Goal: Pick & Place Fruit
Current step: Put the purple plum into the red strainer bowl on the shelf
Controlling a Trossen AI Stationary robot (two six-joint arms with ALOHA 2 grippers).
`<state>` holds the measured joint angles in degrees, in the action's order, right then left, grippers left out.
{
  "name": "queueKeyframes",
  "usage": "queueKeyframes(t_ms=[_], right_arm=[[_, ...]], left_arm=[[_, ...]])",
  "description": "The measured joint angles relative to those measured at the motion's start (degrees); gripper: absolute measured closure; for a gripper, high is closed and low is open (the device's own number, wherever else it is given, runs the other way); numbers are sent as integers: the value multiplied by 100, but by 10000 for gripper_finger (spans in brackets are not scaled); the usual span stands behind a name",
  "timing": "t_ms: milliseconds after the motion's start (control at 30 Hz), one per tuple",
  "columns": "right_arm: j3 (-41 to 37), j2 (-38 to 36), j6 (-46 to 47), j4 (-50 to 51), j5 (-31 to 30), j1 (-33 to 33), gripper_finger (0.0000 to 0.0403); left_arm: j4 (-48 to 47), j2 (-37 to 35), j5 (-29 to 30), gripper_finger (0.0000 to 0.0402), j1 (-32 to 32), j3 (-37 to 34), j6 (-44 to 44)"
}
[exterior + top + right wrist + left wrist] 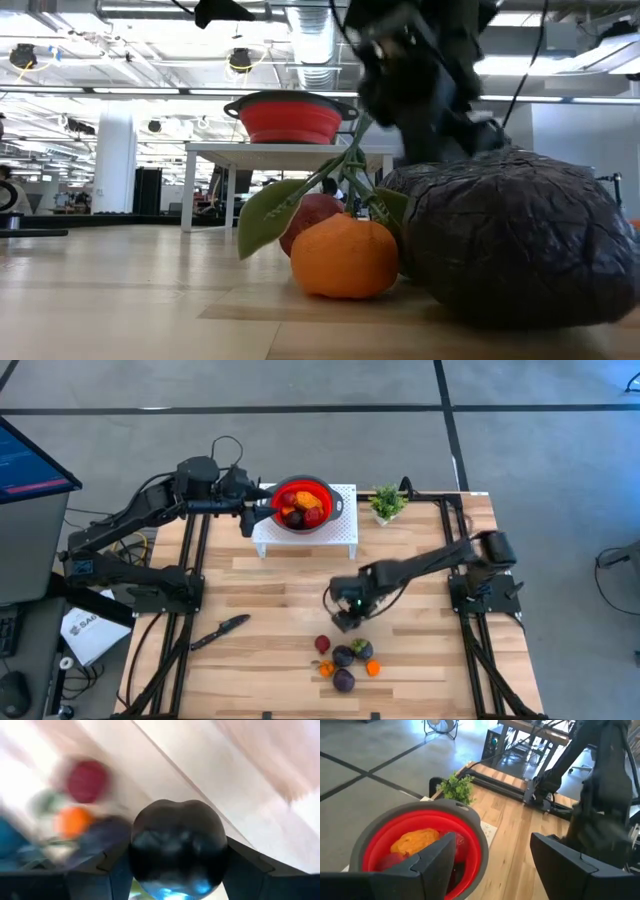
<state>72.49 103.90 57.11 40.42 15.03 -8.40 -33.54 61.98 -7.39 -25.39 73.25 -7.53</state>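
Near the table's front edge, a little right of centre, the loose fruit (345,657) lies in a tight cluster: red, dark purple, dark green and orange pieces, touching or nearly so. In the low view an orange piece (345,257) sits in front of a red one (312,220), with a large dark wrinkled piece (510,240) just beside it, its long axis level across that view.

Just behind the cluster, the right gripper (347,618) pinches a dark round fruit (177,845) between its fingers (250,870); the piece looks round, so no long axis can be told.

The red bowl (326,495) stands on a small white stand (340,535) at the table's back, holding orange, red and dark pieces. The left gripper (492,865) hangs at the bowl's left rim, fingers closed on it.

A potted plant (387,504) stands just right of the stand; a black knife (220,631) lies well to the left of the cluster.
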Motion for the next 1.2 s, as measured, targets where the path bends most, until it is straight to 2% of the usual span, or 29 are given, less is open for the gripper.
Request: queueKeyframes(t_ms=[167, 267, 367, 467, 667, 833, 1067, 1200], right_arm=[[3, -954, -263, -499, -52, 537, 156], [3, -1455, -544, -1375, -37, 916, 158], [117, -1730, -678, -2226, -37, 1322, 162], [522, -1734, -1043, -2353, -264, 1692, 163], [1667, -928, -2231, -2101, -842, 2354, 163], [2573, -62, -2975, -1588, -973, 2811, 163], [3637, 728, -3377, -298, -1065, 3124, 163], [3828, 915, -3591, 65, -1061, 3217, 163]], left_arm=[[-168, -163, 3, 152, -2, -2, -13], [-166, -284, 3, 152, -2, -1, -16], [-173, -390, 20, 152, -2, 0, -21], [-190, -469, 49, 152, -4, -2, -35], [-215, -522, 84, 152, -7, 0, -39], [-225, -522, 75, 152, 0, 0, -42], [-241, -522, 73, 152, 24, 0, -112], [-244, -522, 73, 152, 24, 0, -205]])
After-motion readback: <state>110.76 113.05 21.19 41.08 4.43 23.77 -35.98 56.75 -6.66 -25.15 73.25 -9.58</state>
